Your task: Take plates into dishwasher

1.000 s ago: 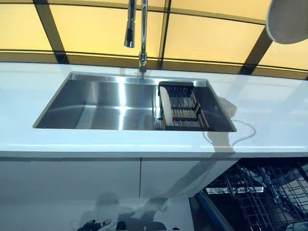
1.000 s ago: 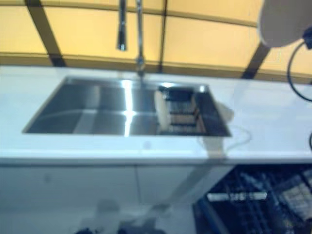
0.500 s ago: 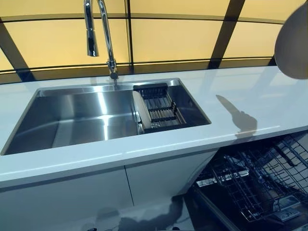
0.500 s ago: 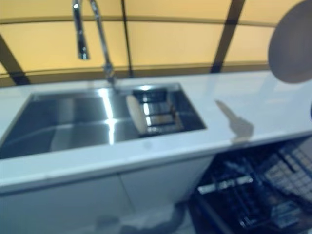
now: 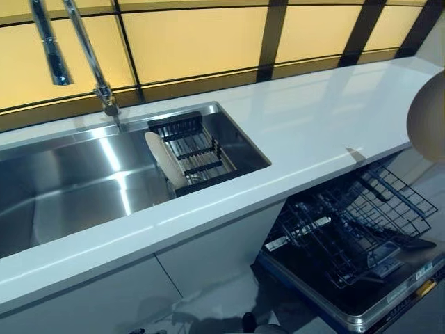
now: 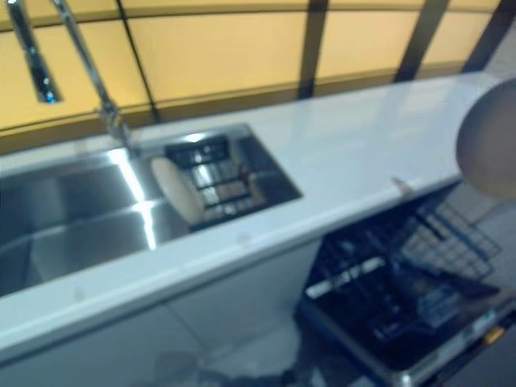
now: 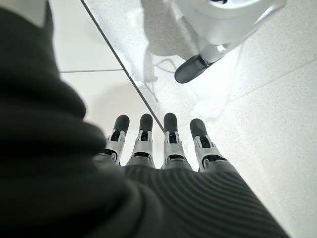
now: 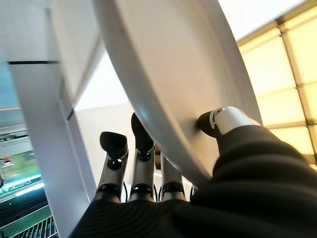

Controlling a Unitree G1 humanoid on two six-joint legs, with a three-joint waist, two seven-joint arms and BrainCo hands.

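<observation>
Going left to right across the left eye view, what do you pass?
Faucet → sink → plate standing in the drying rack → drying rack → white counter → open dishwasher rack → plate held in the right hand at the right edge.

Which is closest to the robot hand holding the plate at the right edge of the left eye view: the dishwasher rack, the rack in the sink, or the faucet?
From the right robot hand, pinching the plate:
1. Dishwasher rack, just below it, lower right.
2. Sink rack, mid-left, inside the sink.
3. Faucet, far upper left.
</observation>
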